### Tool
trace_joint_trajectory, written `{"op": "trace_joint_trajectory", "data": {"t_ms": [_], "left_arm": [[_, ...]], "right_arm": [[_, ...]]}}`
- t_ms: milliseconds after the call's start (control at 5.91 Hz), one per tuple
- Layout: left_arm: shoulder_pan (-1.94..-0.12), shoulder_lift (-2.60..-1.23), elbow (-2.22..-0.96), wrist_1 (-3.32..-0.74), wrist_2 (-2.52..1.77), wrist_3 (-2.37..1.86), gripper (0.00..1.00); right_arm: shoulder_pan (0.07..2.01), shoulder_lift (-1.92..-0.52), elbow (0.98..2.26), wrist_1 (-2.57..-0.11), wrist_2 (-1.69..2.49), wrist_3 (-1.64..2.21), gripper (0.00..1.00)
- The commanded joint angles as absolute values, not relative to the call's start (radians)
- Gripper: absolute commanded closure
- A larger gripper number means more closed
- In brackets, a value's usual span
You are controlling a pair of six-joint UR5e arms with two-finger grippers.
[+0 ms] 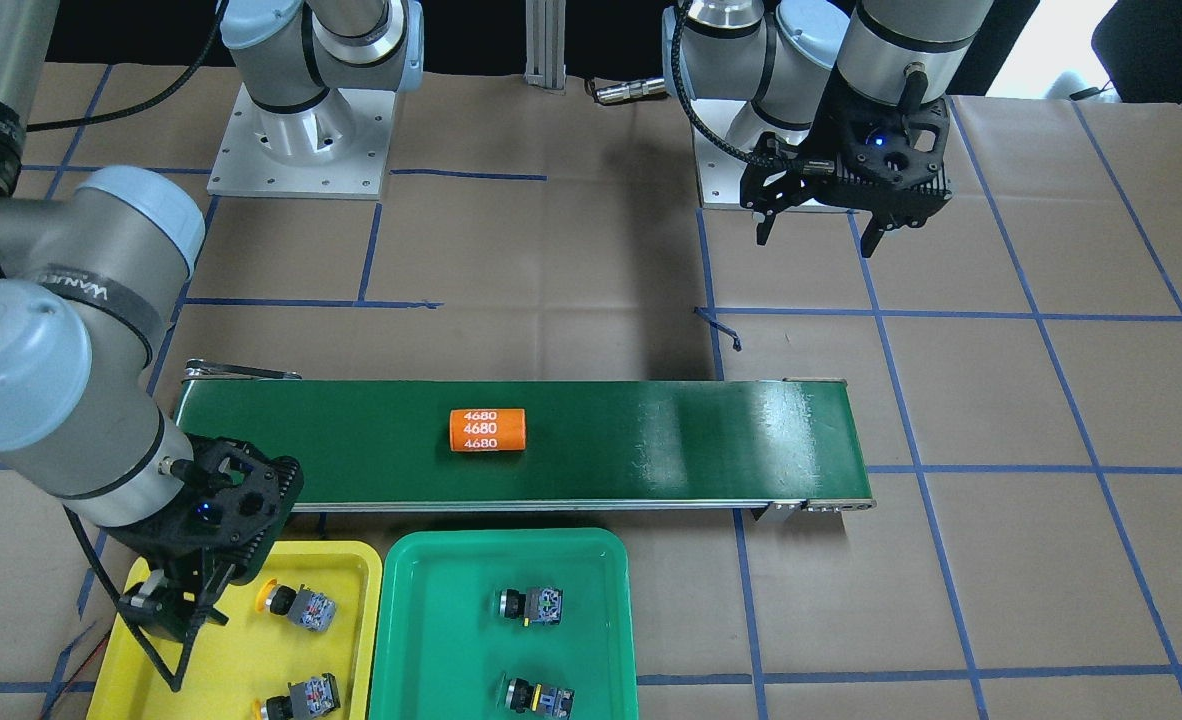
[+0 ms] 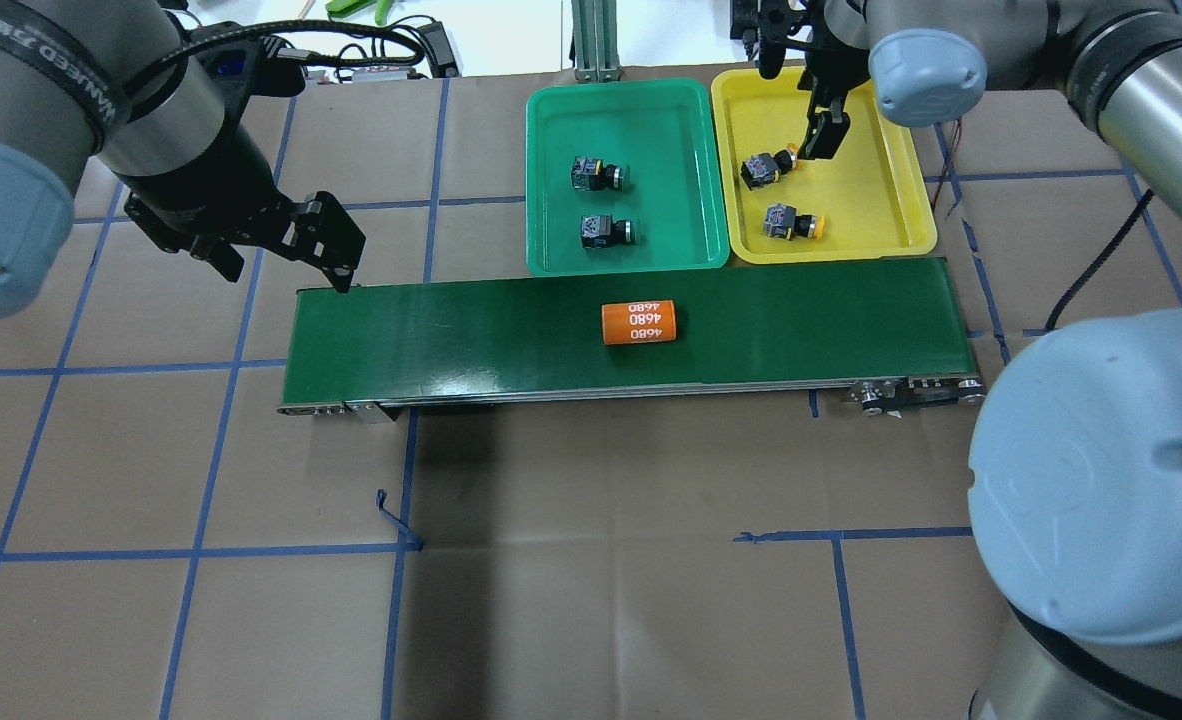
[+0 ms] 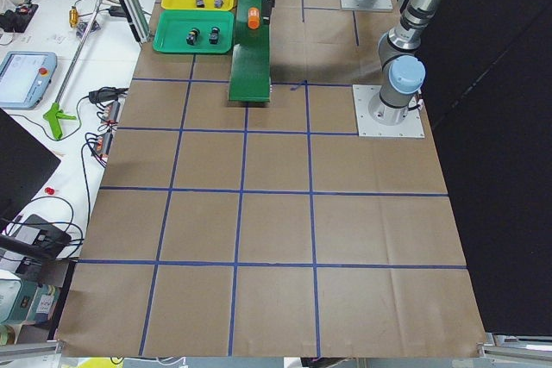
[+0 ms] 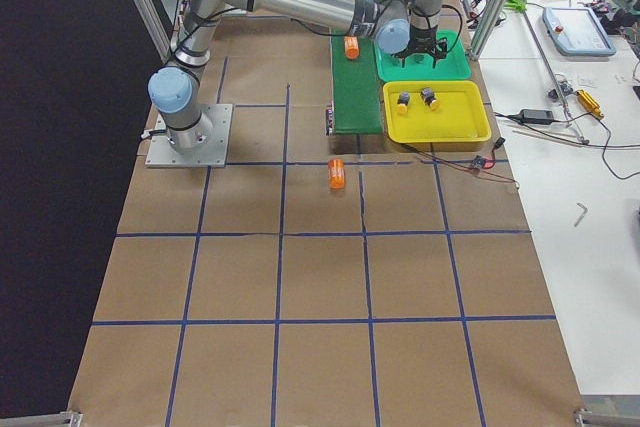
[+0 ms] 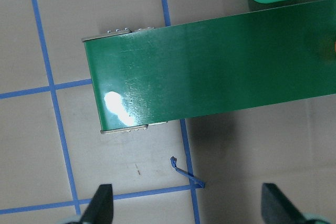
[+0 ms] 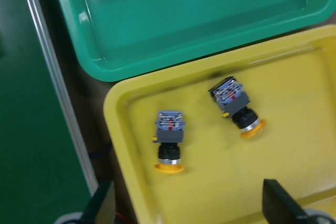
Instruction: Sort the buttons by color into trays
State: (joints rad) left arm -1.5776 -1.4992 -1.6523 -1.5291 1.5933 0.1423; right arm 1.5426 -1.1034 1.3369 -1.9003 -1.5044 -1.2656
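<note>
Well, nearest the robot the table (image 2: 591, 560) is brown paper crossed with blue tape. Next out lies the dark-green conveyor belt (image 2: 451, 335), carrying one orange cylinder (image 2: 639, 322) printed "4680" near its middle; that is no part of the sort. The left gripper (image 1: 815, 243) hangs over the table by the belt's end, its fingers (image 5: 103, 205) spread wide and holding nothing.

Just beyond the belt sit the two trays, side by side. The green tray (image 2: 551, 150) holds both green buttons (image 2: 597, 175), lying on their sides and apart from each other. The yellow tray (image 2: 901, 210) holds both yellow buttons (image 6: 169, 141), likewise on their sides and apart. The right gripper (image 6: 190, 205) hovers above the yellow tray, fingers (image 6: 278, 205) spread and empty. In the overhead view one fingertip looks just beside the farther button's cap.

By that count the sorting looks finished, so the step in hand is probably the right arm's retreat. To do it well, stay up high with the fingers apart, so no tip clips that cap or rolls the button. Already well above the rim, the gripper can swing back over the belt, high enough to miss the cylinder.
</note>
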Motion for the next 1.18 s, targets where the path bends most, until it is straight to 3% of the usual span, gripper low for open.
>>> {"op": "trace_joint_trajectory", "data": {"t_ms": [0, 169, 1014], "left_arm": [[-1.577, -1.496, -1.654, -1.529, 1.592, 0.143, 0.01], [-1.577, -1.496, -1.654, -1.531, 1.592, 0.143, 0.01], [-1.578, -1.493, -1.651, -1.536, 1.597, 0.141, 0.01]], "right_arm": [[1.542, -1.234, 1.409, -1.813, -1.567, -0.773, 0.0], [1.542, -1.299, 1.423, -1.739, -1.598, -0.52, 0.0], [1.551, -1.543, 1.425, -1.457, -1.585, 0.03, 0.0]]}}
